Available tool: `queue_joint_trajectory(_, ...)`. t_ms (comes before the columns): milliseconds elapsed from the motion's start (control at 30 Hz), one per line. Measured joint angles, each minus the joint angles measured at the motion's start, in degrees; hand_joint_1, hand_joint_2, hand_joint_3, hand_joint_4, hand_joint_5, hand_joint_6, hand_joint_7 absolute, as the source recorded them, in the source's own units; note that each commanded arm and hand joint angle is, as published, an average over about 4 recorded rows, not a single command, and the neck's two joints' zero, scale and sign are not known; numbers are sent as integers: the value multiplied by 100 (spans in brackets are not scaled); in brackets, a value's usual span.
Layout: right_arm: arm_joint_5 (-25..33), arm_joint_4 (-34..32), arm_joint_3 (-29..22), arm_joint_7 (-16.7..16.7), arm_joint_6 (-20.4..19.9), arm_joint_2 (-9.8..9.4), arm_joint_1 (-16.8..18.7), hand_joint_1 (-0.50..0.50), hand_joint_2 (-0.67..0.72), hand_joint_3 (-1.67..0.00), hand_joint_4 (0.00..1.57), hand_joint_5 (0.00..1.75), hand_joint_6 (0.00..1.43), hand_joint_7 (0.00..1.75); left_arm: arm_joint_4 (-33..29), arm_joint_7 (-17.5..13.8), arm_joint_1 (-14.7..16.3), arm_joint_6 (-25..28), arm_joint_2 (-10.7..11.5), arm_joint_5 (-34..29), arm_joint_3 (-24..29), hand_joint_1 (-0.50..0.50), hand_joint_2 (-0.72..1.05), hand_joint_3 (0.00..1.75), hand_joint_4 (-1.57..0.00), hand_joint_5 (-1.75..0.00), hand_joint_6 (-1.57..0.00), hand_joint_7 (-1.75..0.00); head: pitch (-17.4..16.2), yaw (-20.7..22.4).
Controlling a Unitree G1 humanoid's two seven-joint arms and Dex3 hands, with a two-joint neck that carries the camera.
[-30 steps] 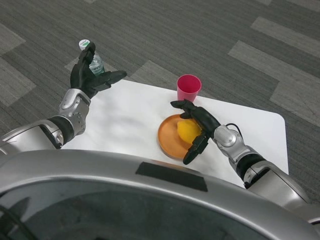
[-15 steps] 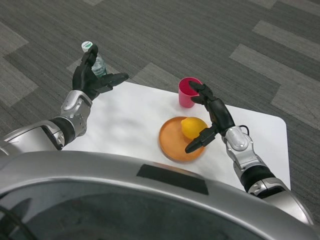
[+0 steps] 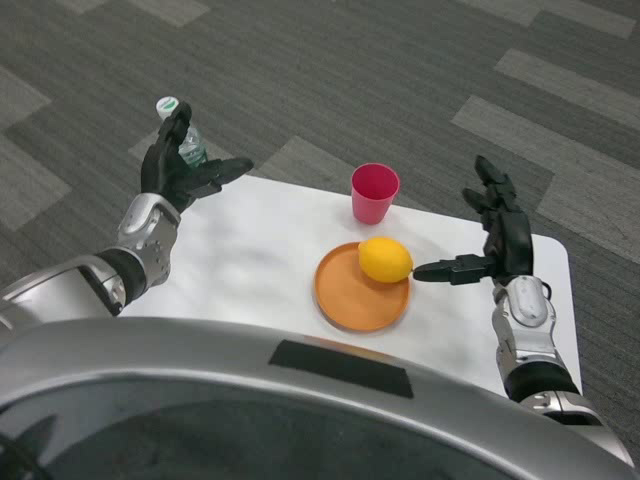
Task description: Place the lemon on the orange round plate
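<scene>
Lemon (image 3: 385,259) sits on orange plate (image 3: 350,296) — right hand (image 3: 500,238) beside (empty, spread).

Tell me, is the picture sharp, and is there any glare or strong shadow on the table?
Head view: lemon, plate and cup are sharp; the white table is bright with only faint shadows; the bottle sits partly behind the left robot hand.

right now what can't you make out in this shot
Head view only:
- Water bottle: the left hand covers most of it; only the cap and a bit of the body show.
- Near edge of the white table: hidden by the robot's own body.
- Under the lemon: that part of the orange plate is covered.
</scene>
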Motion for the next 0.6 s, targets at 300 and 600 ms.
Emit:
queue_joint_trajectory(300, 65, 209, -474, -30, -5, -6, 50, 46, 9, -12, 0, 68, 0, 21, -2, 0, -49, 0, 4, 1, -26, 50, 18, 9, -34, 0, 0, 0, 270, -846)
queue_joint_trajectory(600, 102, 435, -573, -40, -6, -4, 50, 42, 9, -16, 0, 68, 0, 21, -8, -1, -81, 0, -2, 3, -51, 50, 16, 9, -34, 0, 0, 0, 426, -1320)
